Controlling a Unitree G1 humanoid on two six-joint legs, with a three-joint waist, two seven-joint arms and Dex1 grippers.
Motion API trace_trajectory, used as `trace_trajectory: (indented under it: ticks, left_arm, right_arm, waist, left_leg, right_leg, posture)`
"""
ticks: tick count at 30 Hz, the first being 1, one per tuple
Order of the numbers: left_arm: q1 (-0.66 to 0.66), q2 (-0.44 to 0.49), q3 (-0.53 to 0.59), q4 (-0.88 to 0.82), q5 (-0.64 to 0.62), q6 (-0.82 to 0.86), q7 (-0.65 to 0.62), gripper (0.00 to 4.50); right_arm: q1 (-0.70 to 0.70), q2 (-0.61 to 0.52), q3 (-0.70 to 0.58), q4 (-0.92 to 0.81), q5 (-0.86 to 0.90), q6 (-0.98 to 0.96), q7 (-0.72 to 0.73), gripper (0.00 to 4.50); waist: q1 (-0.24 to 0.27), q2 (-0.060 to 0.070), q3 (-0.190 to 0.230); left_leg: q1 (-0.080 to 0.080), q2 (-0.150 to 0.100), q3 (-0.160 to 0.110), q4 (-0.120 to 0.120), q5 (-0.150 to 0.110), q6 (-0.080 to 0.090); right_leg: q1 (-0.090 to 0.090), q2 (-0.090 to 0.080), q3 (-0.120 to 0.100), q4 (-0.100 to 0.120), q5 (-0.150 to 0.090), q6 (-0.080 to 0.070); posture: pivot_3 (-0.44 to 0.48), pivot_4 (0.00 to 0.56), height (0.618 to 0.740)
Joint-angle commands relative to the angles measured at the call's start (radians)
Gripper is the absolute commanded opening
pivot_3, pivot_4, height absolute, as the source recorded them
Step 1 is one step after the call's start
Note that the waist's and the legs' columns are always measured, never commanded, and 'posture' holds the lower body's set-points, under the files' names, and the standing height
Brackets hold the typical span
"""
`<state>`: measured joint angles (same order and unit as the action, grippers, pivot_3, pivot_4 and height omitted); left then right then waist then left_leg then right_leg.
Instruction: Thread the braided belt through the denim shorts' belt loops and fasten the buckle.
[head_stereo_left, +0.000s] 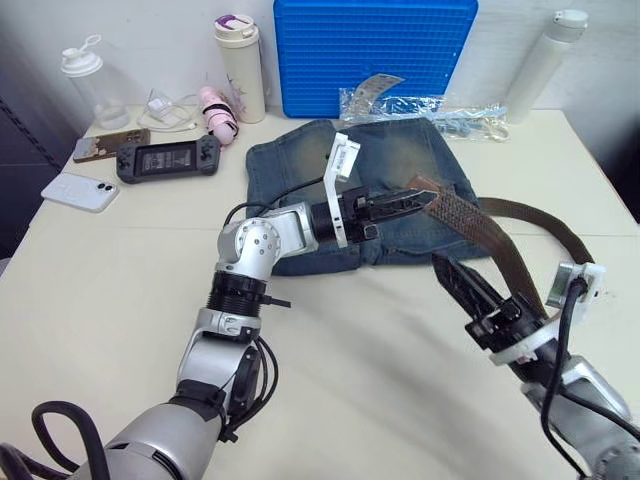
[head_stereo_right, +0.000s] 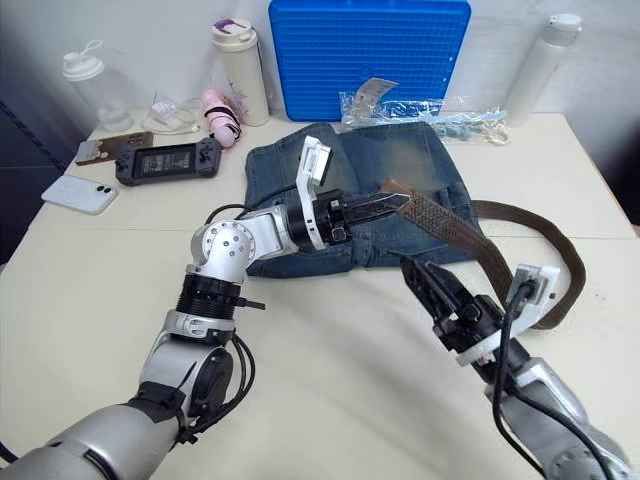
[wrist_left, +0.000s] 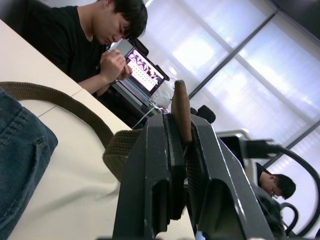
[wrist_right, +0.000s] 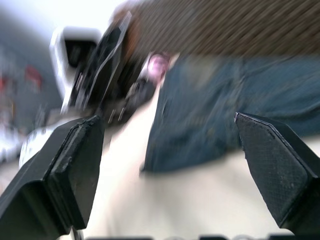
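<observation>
left gripper pinching the belt tip above the shorts, right gripper open and empty

the denim shorts (head_stereo_left: 350, 190) lie flat on the cream table (head_stereo_left: 120, 300), toward 12 o'clock from the table's middle, just in front of the blue plastic board (head_stereo_left: 375, 55) that leans on the wall.

the left gripper (head_stereo_left: 425, 198) reaches in from 9 o'clock over the shorts. its two fingers are clamped tight on the brown tip of the braided belt (head_stereo_left: 500, 245); in the left wrist view the strap end (wrist_left: 181, 112) stands up between the closed pads.

from that grip the belt runs off the shorts toward 4 o'clock, then loops back along the table at 3 o'clock. its far part is hidden behind the right arm, and the buckle cannot be made out. whether any belt loop has strap through it cannot be told.

the right gripper (head_stereo_left: 462, 285) hovers over bare table at 5 o'clock of the shorts, near the hanging strap but apart from it. the right wrist view shows its fingers (wrist_right: 65, 180) spread wide with nothing between them, the shorts' edge and the strap beyond.

at 10 o'clock on the table: a white phone (head_stereo_left: 80, 191), a handheld game console (head_stereo_left: 168, 158), a tall cream tumbler (head_stereo_left: 240, 68). a white bottle (head_stereo_left: 540, 62) stands at 1 o'clock. a person sits at a laptop (wrist_left: 142, 72) in the left wrist view.
</observation>
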<state>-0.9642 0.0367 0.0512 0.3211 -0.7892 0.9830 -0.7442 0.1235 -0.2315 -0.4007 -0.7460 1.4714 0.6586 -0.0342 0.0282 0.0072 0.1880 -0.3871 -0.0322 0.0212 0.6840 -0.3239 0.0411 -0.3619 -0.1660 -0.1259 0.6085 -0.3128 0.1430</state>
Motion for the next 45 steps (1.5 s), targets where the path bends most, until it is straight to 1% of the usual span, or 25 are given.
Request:
trace_trajectory:
  ticks: [1, 7, 8, 10, 12, 15, 16, 17, 18, 20, 22, 23, 24, 26, 27, 28, 29, 30, 33, 34, 36, 39, 41, 43, 45]
  left_arm:
    - [-0.021, 0.000, 0.003, -0.027, -0.010, 0.012, -0.012, 0.00]
    - [0.005, -0.006, -0.011, -0.055, 0.010, 0.004, 0.014, 0.00]
    - [0.009, -0.007, -0.011, -0.057, 0.014, -0.001, 0.019, 0.00]
    - [0.017, -0.010, -0.010, -0.062, 0.021, -0.009, 0.032, 0.00]
    - [0.024, -0.009, -0.015, -0.068, 0.029, -0.011, 0.044, 0.00]
    - [0.034, -0.004, -0.019, -0.075, 0.037, -0.011, 0.053, 0.00]
    - [0.035, -0.004, -0.017, -0.075, 0.037, -0.008, 0.054, 0.00]
    - [0.036, -0.003, -0.017, -0.076, 0.038, -0.006, 0.057, 0.00]
    - [0.036, -0.001, -0.019, -0.076, 0.043, -0.007, 0.059, 0.00]
    - [0.034, -0.001, -0.014, -0.069, 0.041, -0.003, 0.058, 0.00]
    - [0.028, 0.006, -0.016, -0.048, 0.075, -0.064, 0.054, 0.92]
    - [0.026, 0.013, -0.025, -0.042, 0.092, -0.088, 0.044, 1.21]
    - [0.028, 0.028, -0.052, -0.047, 0.112, -0.107, 0.013, 1.68]
    - [0.044, 0.087, -0.214, -0.057, 0.274, -0.295, -0.091, 2.63]
    - [0.050, 0.105, -0.270, -0.057, 0.332, -0.367, -0.127, 3.09]
    - [0.048, 0.108, -0.321, -0.040, 0.395, -0.459, -0.143, 3.52]
    - [0.044, 0.102, -0.365, -0.021, 0.448, -0.539, -0.156, 4.06]
    - [0.040, 0.096, -0.392, -0.003, 0.484, -0.597, -0.166, 4.47]
    - [0.026, 0.065, -0.518, 0.115, 0.654, -0.862, -0.188, 4.47]
    - [0.013, 0.041, -0.544, 0.182, 0.708, -0.949, -0.160, 4.47]
    - [-0.016, -0.007, -0.557, 0.312, 0.784, -1.088, -0.087, 4.47]
    - [-0.074, -0.051, -0.590, 0.500, 0.924, -1.302, 0.066, 4.47]
    - [-0.113, -0.076, -0.603, 0.609, 0.998, -1.373, 0.173, 4.47]
    - [-0.153, -0.101, -0.609, 0.711, 1.060, -1.401, 0.275, 4.47]
    - [-0.177, -0.124, -0.576, 0.782, 1.057, -1.389, 0.308, 4.47]
  right_arm:
    - [-0.041, 0.033, 0.023, 0.017, 0.007, -0.096, 0.014, 4.45]
    - [-0.091, 0.032, 0.081, 0.070, -0.010, -0.141, 0.039, 4.45]
    - [-0.094, 0.027, 0.087, 0.076, -0.012, -0.145, 0.042, 4.22]
    - [-0.094, 0.019, 0.091, 0.084, -0.014, -0.150, 0.047, 3.63]
    - [-0.096, 0.016, 0.086, 0.096, -0.019, -0.162, 0.051, 2.69]
    - [-0.105, 0.011, 0.076, 0.114, -0.021, -0.180, 0.056, 1.15]
    - [-0.109, 0.005, 0.071, 0.121, -0.020, -0.182, 0.059, 0.75]
    - [-0.112, -0.001, 0.068, 0.126, -0.019, -0.184, 0.062, 0.23]
    - [-0.115, -0.008, 0.064, 0.131, -0.018, -0.185, 0.064, 0.10]
    - [-0.129, -0.023, 0.050, 0.142, -0.017, -0.191, 0.060, 0.10]
    - [-0.134, -0.046, 0.026, 0.147, -0.018, -0.198, 0.055, 0.00]
    - [-0.134, -0.055, 0.017, 0.147, -0.017, -0.201, 0.053, 0.00]
    - [-0.132, -0.066, 0.004, 0.147, -0.013, -0.203, 0.050, 0.00]
    - [-0.115, -0.126, -0.069, 0.152, -0.026, -0.212, 0.021, 0.00]
    - [-0.109, -0.148, -0.095, 0.155, -0.030, -0.215, 0.007, 0.00]
    - [-0.101, -0.179, -0.130, 0.157, -0.030, -0.217, -0.013, 0.00]
    - [-0.091, -0.211, -0.165, 0.157, -0.028, -0.216, -0.030, 0.00]
    - [-0.084, -0.233, -0.187, 0.157, -0.025, -0.215, -0.041, 0.00]
    - [-0.066, -0.302, -0.256, 0.142, -0.006, -0.212, -0.094, 0.00]
    - [-0.064, -0.320, -0.269, 0.128, 0.000, -0.211, -0.117, 0.00]
    - [-0.057, -0.338, -0.280, 0.105, 0.010, -0.214, -0.151, 0.00]
    - [-0.034, -0.336, -0.293, 0.080, 0.016, -0.224, -0.173, 0.00]
    - [-0.023, -0.331, -0.288, 0.059, 0.014, -0.230, -0.192, 0.00]
    - [-0.003, -0.324, -0.285, 0.041, 0.006, -0.234, -0.198, 0.00]
    - [0.011, -0.321, -0.281, 0.029, 0.002, -0.237, -0.206, 0.00]
  waist:
    - [-0.001, 0.000, 0.000]
    - [-0.001, 0.000, 0.000]
    - [-0.002, 0.000, 0.000]
    - [-0.002, 0.000, 0.000]
    - [-0.001, 0.000, 0.000]
    - [-0.002, 0.000, 0.000]
    - [-0.002, 0.000, 0.000]
    - [-0.002, 0.000, 0.000]
    - [-0.001, 0.000, 0.000]
    - [-0.001, 0.000, 0.000]
    - [-0.001, 0.000, 0.000]
    - [-0.001, 0.000, 0.000]
    - [-0.001, 0.000, 0.000]
    - [0.000, 0.000, 0.000]
    - [0.002, 0.000, 0.000]
    - [0.003, 0.000, 0.000]
    - [0.006, 0.000, 0.000]
    - [0.013, 0.000, 0.000]
    - [0.023, 0.000, 0.000]
    - [0.024, 0.000, 0.000]
    - [0.028, 0.000, 0.000]
    - [0.028, 0.000, 0.000]
    - [0.028, -0.001, 0.000]
    - [0.029, -0.001, 0.000]
    - [0.029, -0.001, 0.000]
  left_leg:
    - [0.000, 0.000, 0.000, 0.000, 0.000, 0.000]
    - [0.000, 0.000, -0.001, -0.001, 0.000, 0.000]
    - [0.000, 0.000, -0.001, -0.001, 0.000, 0.000]
    - [0.000, 0.000, -0.001, -0.001, 0.000, 0.000]
    - [0.000, 0.000, -0.001, -0.001, 0.000, 0.000]
    - [0.000, 0.000, -0.001, -0.001, 0.000, 0.000]
    - [0.000, 0.000, -0.001, -0.001, 0.000, 0.000]
    - [0.000, 0.000, -0.001, -0.001, 0.000, 0.000]
    - [0.000, 0.000, -0.001, -0.001, 0.000, 0.000]
    - [0.000, 0.000, -0.001, -0.001, 0.000, 0.000]
    - [0.000, 0.000, -0.001, -0.001, 0.000, 0.000]
    - [-0.001, 0.000, -0.001, -0.001, 0.000, 0.000]
    - [-0.001, 0.000, 0.000, -0.001, 0.000, 0.000]
    - [-0.001, 0.000, 0.000, -0.001, 0.000, 0.000]
    - [-0.001, 0.000, 0.000, -0.001, 0.000, 0.000]
    - [-0.001, 0.000, 0.001, -0.001, 0.000, 0.000]
    - [-0.001, 0.000, 0.001, -0.001, 0.000, 0.000]
    - [-0.001, 0.000, 0.002, -0.001, 0.000, 0.001]
    - [-0.002, 0.000, 0.004, -0.001, -0.001, 0.001]
    - [-0.002, 0.000, 0.004, -0.001, -0.001, 0.001]
    - [-0.002, 0.000, 0.005, -0.001, -0.001, 0.002]
    - [-0.003, 0.001, 0.006, -0.001, -0.001, 0.003]
    - [-0.004, 0.001, 0.009, -0.001, -0.002, 0.004]
    - [-0.004, 0.001, 0.011, -0.001, -0.003, 0.006]
    - [-0.004, 0.001, 0.012, -0.001, -0.003, 0.007]
  right_leg:
    - [0.000, 0.000, 0.000, 0.001, 0.000, 0.000]
    - [-0.001, 0.000, 0.000, 0.000, 0.000, 0.000]
    - [-0.001, 0.000, 0.000, 0.000, 0.000, 0.000]
    - [-0.001, 0.000, 0.000, 0.000, 0.000, 0.000]
    - [0.000, 0.000, 0.000, 0.000, 0.000, 0.000]
    - [-0.001, 0.000, 0.000, 0.000, 0.000, 0.000]
    - [-0.001, 0.000, 0.000, 0.000, 0.000, 0.000]
    - [-0.001, 0.000, 0.000, 0.000, 0.000, 0.000]
    - [-0.001, 0.000, 0.000, 0.000, 0.000, 0.000]
    - [-0.001, 0.000, 0.000, 0.000, 0.000, 0.000]
    - [-0.001, 0.000, 0.000, 0.000, 0.000, 0.000]
    - [-0.001, 0.000, 0.000, 0.000, 0.000, 0.000]
    - [-0.001, 0.000, 0.000, 0.000, 0.000, 0.000]
    - [-0.001, 0.000, 0.000, 0.000, 0.000, 0.000]
    - [-0.001, 0.000, 0.000, 0.000, 0.000, 0.000]
    - [-0.001, 0.000, 0.000, 0.000, 0.000, 0.000]
    - [-0.001, 0.000, 0.000, -0.001, 0.000, 0.000]
    - [-0.001, 0.000, 0.001, -0.001, 0.000, 0.000]
    - [-0.001, 0.000, 0.001, -0.004, 0.000, 0.000]
    - [-0.001, 0.000, 0.001, -0.004, 0.000, 0.000]
    - [-0.001, 0.000, 0.001, -0.005, 0.000, 0.000]
    - [-0.003, -0.001, 0.002, -0.006, 0.001, 0.001]
    - [-0.005, -0.002, 0.003, -0.005, 0.001, 0.001]
    - [-0.007, -0.002, 0.005, -0.004, 0.001, 0.002]
    - [-0.008, -0.003, 0.006, -0.004, 0.001, 0.002]
  posture:
    - [0.000, 0.150, 0.693]
    - [0.000, 0.150, 0.693]
    - [0.000, 0.150, 0.693]
    - [0.000, 0.150, 0.693]
    - [0.000, 0.150, 0.693]
    - [0.000, 0.150, 0.693]
    - [0.000, 0.150, 0.693]
    - [0.000, 0.150, 0.693]
    - [0.000, 0.150, 0.693]
    - [0.000, 0.150, 0.693]
    - [0.000, 0.150, 0.693]
    - [0.000, 0.150, 0.693]
    - [0.000, 0.150, 0.693]
    - [0.000, 0.150, 0.693]
    - [0.000, 0.150, 0.693]
    - [0.000, 0.150, 0.693]
    - [0.000, 0.150, 0.693]
    - [0.000, 0.150, 0.693]
    - [0.000, 0.150, 0.693]
    - [0.000, 0.150, 0.693]
    - [0.000, 0.150, 0.693]
    - [0.000, 0.150, 0.693]
    - [0.000, 0.150, 0.693]
    - [0.000, 0.150, 0.693]
    - [0.000, 0.150, 0.693]
